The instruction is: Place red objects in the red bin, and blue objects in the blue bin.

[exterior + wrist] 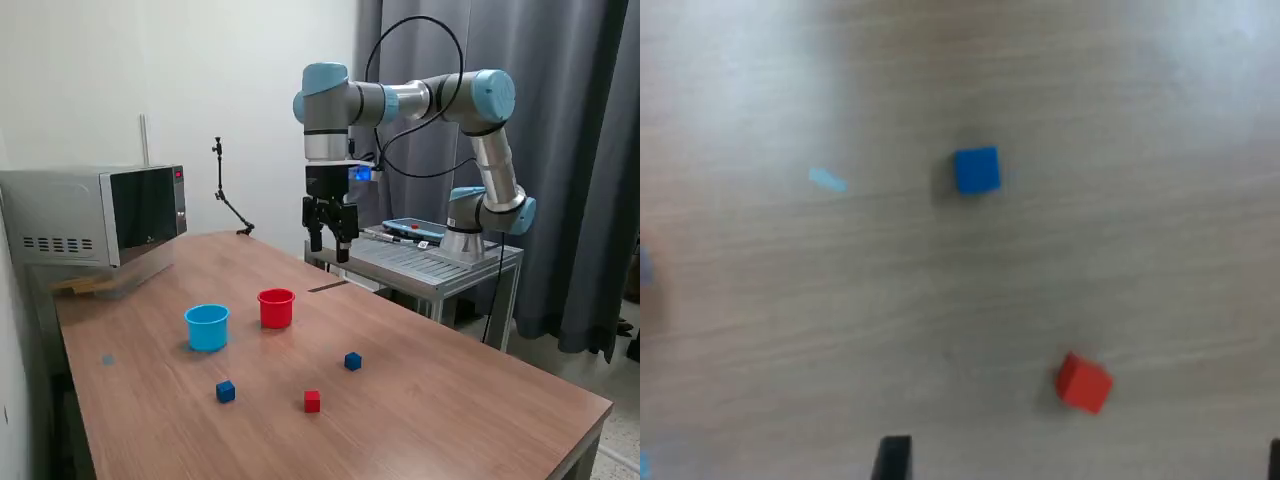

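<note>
High above the table's middle my gripper (pixel 329 243) hangs open with nothing between its fingers. Left of it in the exterior view, the red bin (pixel 276 307) and the light blue bin (pixel 207 327) stand side by side and upright. Nearer the front lie one blue cube (pixel 225 391), a second blue cube (pixel 352 361) and one red cube (pixel 312 401), all apart from each other. The wrist view looks down on a blue cube (pixel 977 169) and a red cube (pixel 1083 383). My gripper (pixel 1083 465) shows there only as two dark fingertips (pixel 892 460) set wide apart.
A microwave (pixel 95 215) stands at the table's back corner on the exterior view's left. A metal side table (pixel 440 262) carrying the arm's base stands behind the table. A thin black stand (pixel 228 198) rises at the far edge. A small cyan mark (pixel 827 180) is on the wood.
</note>
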Controlling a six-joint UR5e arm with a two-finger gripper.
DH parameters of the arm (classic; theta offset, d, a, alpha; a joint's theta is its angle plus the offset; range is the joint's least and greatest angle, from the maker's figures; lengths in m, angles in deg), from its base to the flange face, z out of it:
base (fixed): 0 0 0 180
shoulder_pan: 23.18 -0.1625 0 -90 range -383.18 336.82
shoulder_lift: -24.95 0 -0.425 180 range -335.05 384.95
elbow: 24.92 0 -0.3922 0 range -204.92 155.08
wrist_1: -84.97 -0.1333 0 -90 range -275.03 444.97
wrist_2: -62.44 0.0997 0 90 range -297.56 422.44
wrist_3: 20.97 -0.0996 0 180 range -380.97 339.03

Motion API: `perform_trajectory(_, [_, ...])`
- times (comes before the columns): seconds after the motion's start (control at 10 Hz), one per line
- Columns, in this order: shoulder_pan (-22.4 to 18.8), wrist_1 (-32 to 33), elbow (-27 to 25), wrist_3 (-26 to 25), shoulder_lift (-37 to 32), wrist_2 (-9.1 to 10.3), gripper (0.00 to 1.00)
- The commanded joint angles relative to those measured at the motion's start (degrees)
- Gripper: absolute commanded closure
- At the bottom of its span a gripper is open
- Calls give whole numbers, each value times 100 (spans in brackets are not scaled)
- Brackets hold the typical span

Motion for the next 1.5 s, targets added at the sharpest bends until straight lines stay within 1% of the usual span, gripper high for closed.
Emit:
perform_trajectory(0.0, [-215, -78, -155, -37, 101, -20, 0])
perform_trajectory(0.2, [-452, -78, -226, -55, 67, -46, 0])
perform_trajectory(0.4, [-471, -34, -410, -238, -47, -64, 0])
perform_trajectory(0.5, [-471, 1, -559, -291, -178, -64, 0])
perform_trajectory(0.6, [-471, 27, -769, -457, -362, -64, 0])
perform_trajectory(0.7, [-462, 167, -954, -555, -486, -64, 0])
perform_trajectory(0.8, [-471, 229, -1103, -564, -583, -64, 0])
perform_trajectory(0.9, [-471, 395, -1270, -599, -688, -64, 0])
perform_trajectory(1.0, [-479, 710, -1507, -634, -820, -64, 0])
perform_trajectory(1.2, [-479, 853, -1850, -617, -1031, -64, 0])
perform_trajectory(1.4, [-462, 1335, -2360, -564, -1321, -239, 0])
